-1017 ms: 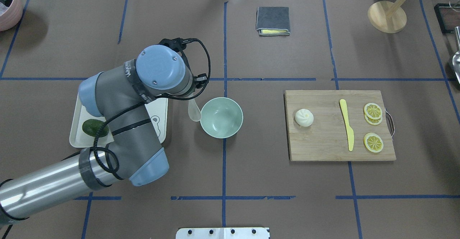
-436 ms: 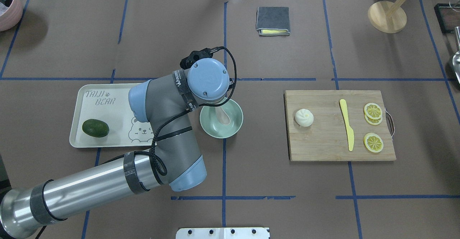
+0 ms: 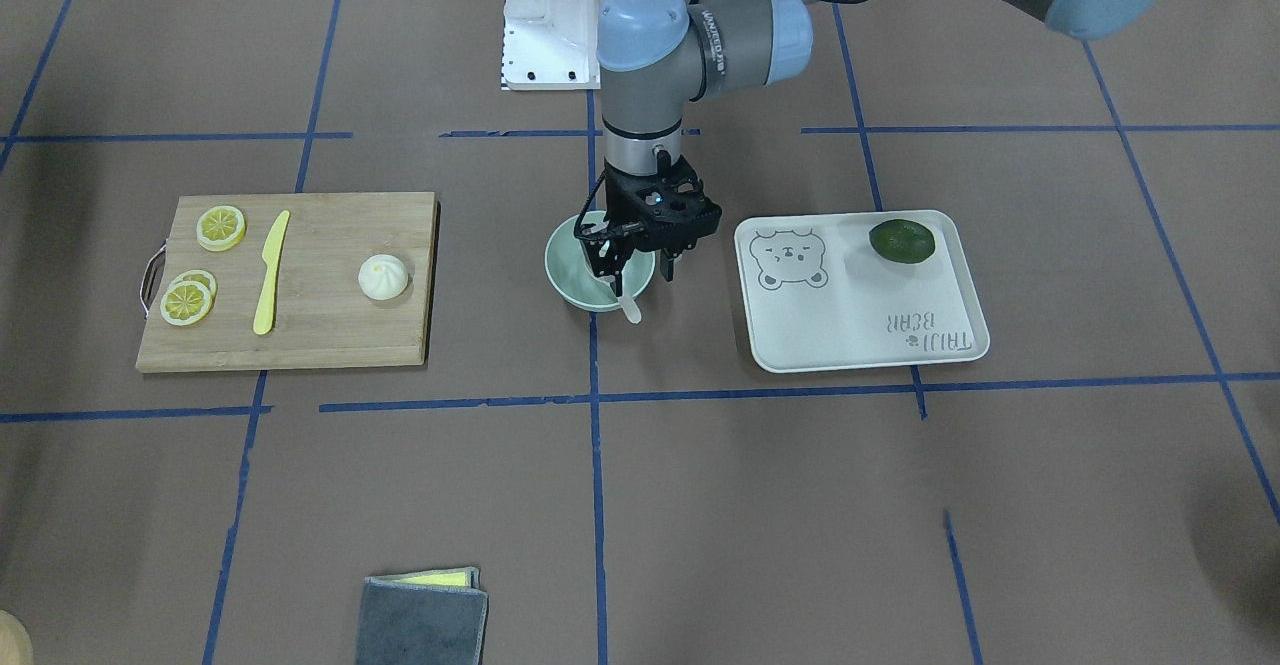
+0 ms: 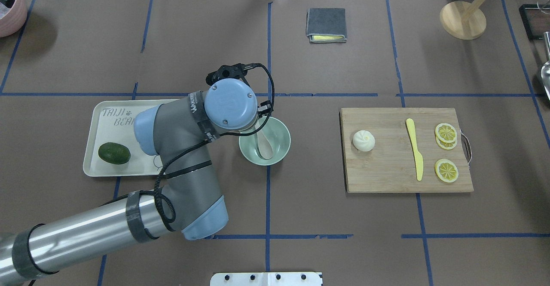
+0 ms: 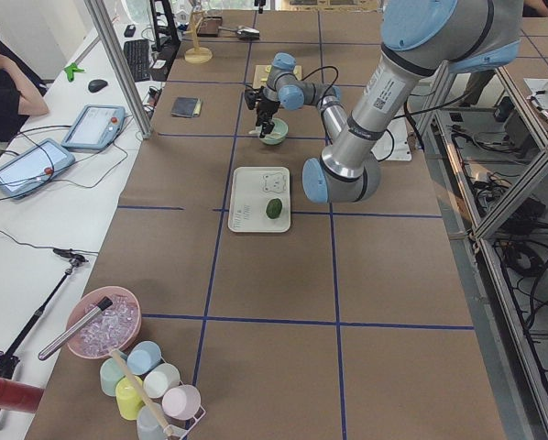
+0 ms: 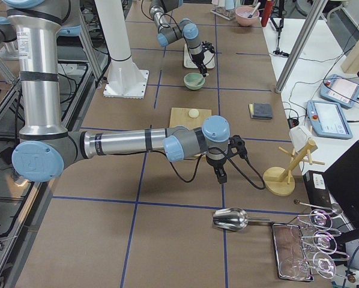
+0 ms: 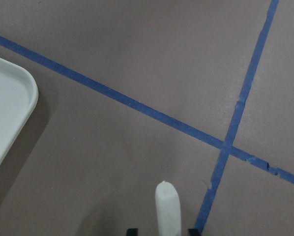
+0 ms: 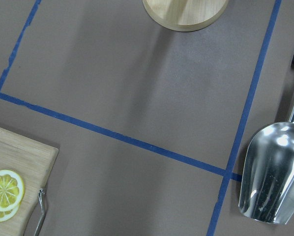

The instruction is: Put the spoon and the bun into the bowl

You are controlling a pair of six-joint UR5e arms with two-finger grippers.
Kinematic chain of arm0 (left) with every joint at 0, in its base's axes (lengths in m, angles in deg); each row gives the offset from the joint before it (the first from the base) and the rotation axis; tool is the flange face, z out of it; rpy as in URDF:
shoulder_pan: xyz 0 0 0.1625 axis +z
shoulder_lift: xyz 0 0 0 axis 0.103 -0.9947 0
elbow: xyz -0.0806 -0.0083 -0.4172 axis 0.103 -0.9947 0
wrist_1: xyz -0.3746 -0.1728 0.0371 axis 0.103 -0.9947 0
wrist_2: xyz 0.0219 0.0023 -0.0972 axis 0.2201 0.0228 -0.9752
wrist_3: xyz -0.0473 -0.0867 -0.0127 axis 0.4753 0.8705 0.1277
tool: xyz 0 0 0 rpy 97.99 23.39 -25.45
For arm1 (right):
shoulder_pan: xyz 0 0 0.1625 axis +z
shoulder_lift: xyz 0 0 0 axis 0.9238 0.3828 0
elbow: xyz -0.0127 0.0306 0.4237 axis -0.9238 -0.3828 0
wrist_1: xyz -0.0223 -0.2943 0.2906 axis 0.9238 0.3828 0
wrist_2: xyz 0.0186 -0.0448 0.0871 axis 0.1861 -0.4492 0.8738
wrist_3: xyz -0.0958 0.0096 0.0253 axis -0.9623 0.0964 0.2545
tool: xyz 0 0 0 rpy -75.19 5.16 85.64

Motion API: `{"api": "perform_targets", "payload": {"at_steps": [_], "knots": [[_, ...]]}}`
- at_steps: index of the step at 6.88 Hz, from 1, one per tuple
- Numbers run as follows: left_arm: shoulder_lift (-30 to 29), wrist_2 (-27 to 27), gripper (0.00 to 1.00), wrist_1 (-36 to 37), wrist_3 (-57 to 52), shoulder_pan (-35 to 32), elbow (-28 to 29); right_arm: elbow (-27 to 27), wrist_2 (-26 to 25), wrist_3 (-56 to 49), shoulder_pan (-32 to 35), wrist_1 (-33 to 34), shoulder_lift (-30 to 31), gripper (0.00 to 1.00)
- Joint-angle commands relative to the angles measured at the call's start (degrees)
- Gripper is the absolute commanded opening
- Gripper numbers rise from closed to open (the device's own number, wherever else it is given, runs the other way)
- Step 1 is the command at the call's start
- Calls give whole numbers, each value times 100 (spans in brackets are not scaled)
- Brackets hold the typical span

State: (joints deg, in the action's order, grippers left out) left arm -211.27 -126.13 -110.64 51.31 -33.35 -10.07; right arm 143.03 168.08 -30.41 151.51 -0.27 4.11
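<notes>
The off-white spoon (image 4: 264, 142) lies in the mint-green bowl (image 4: 281, 137), scoop down, its handle tip over the far rim (image 3: 629, 307). My left gripper (image 3: 633, 277) hangs just above the bowl (image 3: 565, 280) with its fingers apart on either side of the handle. The left wrist view shows the handle tip (image 7: 167, 209) between the fingertips (image 7: 132, 231), with a gap on each side. The white bun (image 4: 363, 140) sits on the wooden board's left part. My right gripper (image 6: 220, 175) shows only in the exterior right view, where I cannot tell if it is open or shut.
The cutting board (image 4: 386, 170) also holds a yellow knife (image 4: 415, 148) and lemon slices (image 4: 446, 170). A white bear-print tray (image 4: 107, 131) with a green fruit (image 4: 114, 153) lies left of the bowl. A grey cloth (image 4: 326, 24) and a wooden stand (image 4: 462, 19) are at the back. A metal scoop (image 8: 272, 172) is far right.
My left arm swung right from over the tray to the bowl. The spoon went from hanging beside the bowl's left rim to lying inside it. The wrist then drew back slightly left.
</notes>
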Motion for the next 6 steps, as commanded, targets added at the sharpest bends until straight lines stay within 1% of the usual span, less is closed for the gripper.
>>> {"api": "perform_targets", "payload": {"at_steps": [1,2,3,4,5,6], "knots": [[787,-59,100,32,-2158,-321,-1041,222,76,6,-9,-9,-7,100],[1059,-668,100,24,-3378,-846,-1235,389,77,6,-130,-9,-94,100],[1610,-1370,100,15,-4818,-1564,-1577,756,129,197,-349,8,-95,100],[2181,-1978,100,-2,-6511,-2529,-1711,1047,260,1130,-656,-9,-113,100],[2570,-2863,100,23,-8051,-3713,-1590,1346,227,1670,-885,-9,-182,100],[3052,-3724,100,-11,-8684,-4769,-1215,1636,209,2250,-1062,25,-331,100]]}}
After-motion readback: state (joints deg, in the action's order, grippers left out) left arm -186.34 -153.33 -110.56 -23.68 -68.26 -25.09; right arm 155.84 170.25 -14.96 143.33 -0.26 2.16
